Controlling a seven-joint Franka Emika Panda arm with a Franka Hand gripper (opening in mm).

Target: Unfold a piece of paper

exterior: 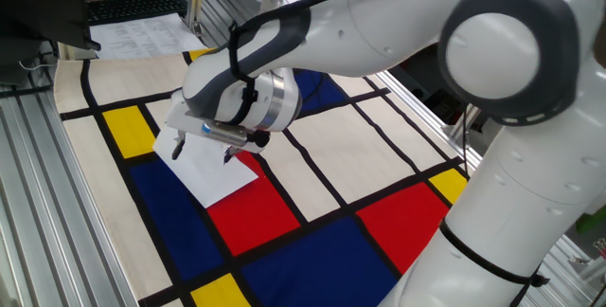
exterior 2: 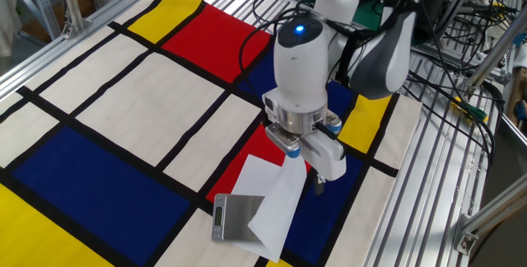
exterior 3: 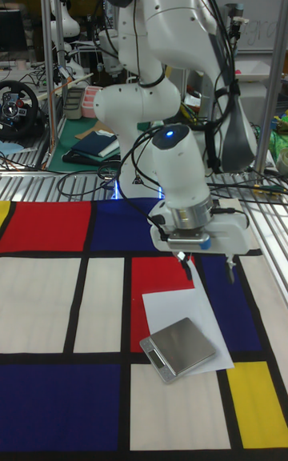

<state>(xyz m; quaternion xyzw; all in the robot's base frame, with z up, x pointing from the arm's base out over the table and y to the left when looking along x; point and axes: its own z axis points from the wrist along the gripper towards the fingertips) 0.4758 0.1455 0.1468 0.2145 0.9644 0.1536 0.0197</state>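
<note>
The piece of paper is a plain white sheet lying on the red and blue squares of the patterned cloth. A small flat grey block rests on one end of it. My gripper hangs open just over the sheet's other end, fingers pointing down and spread wide. One fingertip is at the paper's edge, the other is past it over the blue square. Nothing is held between them. In the other fixed view the paper's edge by the fingers looks slightly raised.
A cloth with red, blue, yellow and cream squares covers the table. Printed sheets and a keyboard lie beyond its far corner. Metal rails and cables border the cloth. The arm's bulk looms over the middle.
</note>
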